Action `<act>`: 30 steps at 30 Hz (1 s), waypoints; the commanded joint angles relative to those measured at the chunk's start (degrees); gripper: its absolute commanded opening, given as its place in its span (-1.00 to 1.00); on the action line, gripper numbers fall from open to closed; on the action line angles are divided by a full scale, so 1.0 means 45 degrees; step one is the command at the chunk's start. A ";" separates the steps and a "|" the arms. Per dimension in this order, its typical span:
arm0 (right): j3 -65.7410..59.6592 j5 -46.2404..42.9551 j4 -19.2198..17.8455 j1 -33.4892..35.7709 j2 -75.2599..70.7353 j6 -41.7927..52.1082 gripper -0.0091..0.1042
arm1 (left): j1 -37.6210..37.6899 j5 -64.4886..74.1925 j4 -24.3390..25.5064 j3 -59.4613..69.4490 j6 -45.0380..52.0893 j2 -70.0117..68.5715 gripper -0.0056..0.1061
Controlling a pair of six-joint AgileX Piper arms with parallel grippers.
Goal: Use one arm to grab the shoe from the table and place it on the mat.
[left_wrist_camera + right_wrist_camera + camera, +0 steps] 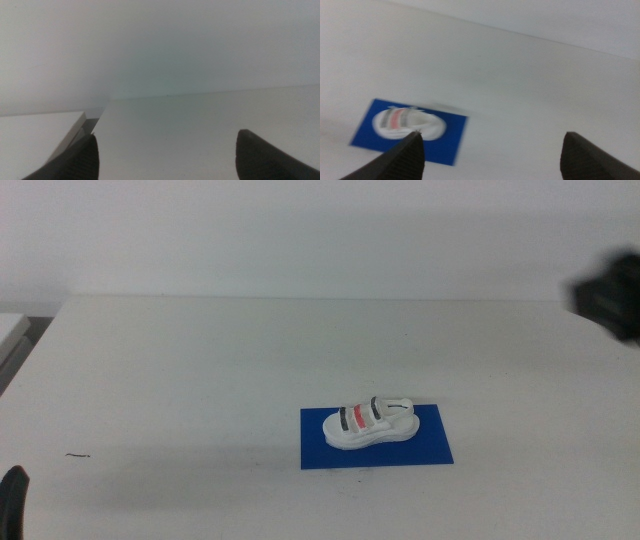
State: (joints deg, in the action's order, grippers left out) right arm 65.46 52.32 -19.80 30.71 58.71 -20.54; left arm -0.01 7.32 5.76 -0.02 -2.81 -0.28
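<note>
The white shoe [368, 423] with two black straps and one red strap lies on the dark blue mat [430, 448] at the middle front of the white table [200, 360]. It also shows in the right wrist view [405, 123], on the mat [451, 142]. My right gripper [490, 150] is open and empty, well away from the shoe; the right arm [610, 290] is a blurred dark shape at the right edge. My left gripper [165, 152] is open and empty; only a dark bit [12, 500] shows at the bottom left corner.
A small dark mark [78, 455] lies on the table at the left front. Another white surface [12, 330] stands beyond the table's left edge, with a gap between them [85, 131].
</note>
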 commanded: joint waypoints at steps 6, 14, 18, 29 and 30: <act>-0.4674 -0.2607 -0.0503 -0.1567 -0.5326 -0.0037 0.80 | 0.0003 -0.0155 -0.0050 0.0004 -0.0017 0.0062 0.78; -0.9063 -0.7265 0.4400 -0.4820 -0.9116 0.6837 0.80 | 0.0003 -0.0155 -0.0050 0.0004 -0.0017 0.0062 0.78; -1.0761 -0.9565 0.4542 -0.6249 -0.9849 0.6700 0.80 | 0.0003 -0.0155 -0.0050 0.0004 -0.0017 0.0062 0.78; -1.4364 -1.2544 0.3872 -0.6545 -1.0699 0.6674 0.80 | 0.0003 -0.0155 -0.0050 0.0004 -0.0017 0.0062 0.78; -1.4513 -1.2544 0.3872 -0.6545 -1.0812 0.6674 0.80 | 0.0003 -0.0155 -0.0050 0.0004 -0.0017 0.0062 0.78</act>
State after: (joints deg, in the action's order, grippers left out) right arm 1.76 -1.87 -1.72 1.63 10.75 9.06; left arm -0.01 7.32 5.76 -0.02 -2.81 -0.28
